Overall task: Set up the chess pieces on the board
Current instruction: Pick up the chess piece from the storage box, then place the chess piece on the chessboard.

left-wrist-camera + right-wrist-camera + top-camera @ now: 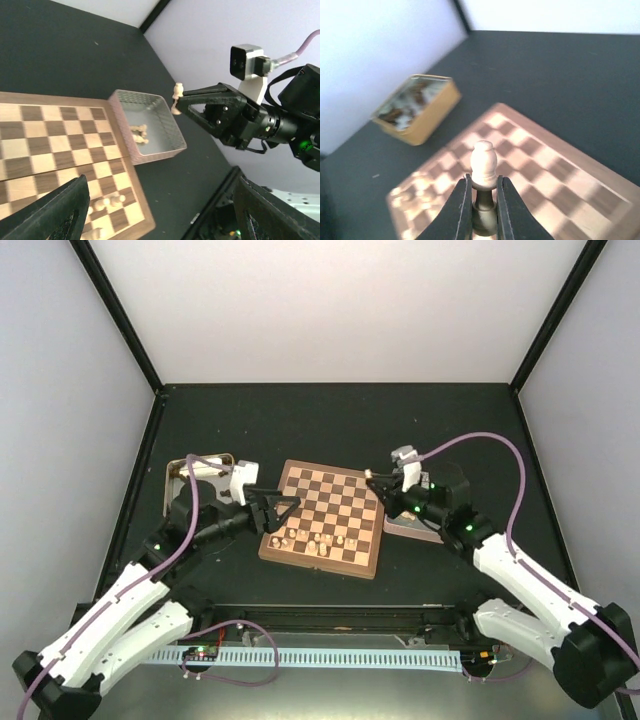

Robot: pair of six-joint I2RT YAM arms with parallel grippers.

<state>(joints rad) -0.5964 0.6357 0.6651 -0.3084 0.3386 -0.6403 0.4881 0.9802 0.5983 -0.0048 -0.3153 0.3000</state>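
Dark table (300, 430) bearing one wooden board (322, 518) at its middle, between two tins: left tin (200, 485) apart, right tin (400, 530) against its right edge. Left gripper (285, 512) wide, empty, over its left edge. Right gripper (371, 478) pinching one pale piece (483, 160) above its far-right corner. Other pale pieces (318, 540) along its near edge, too small to count.

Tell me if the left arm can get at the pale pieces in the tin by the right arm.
Probably not now: that tin sits across the board from the open left claw, and the right arm hangs over it, right claw gripping a pale piece.
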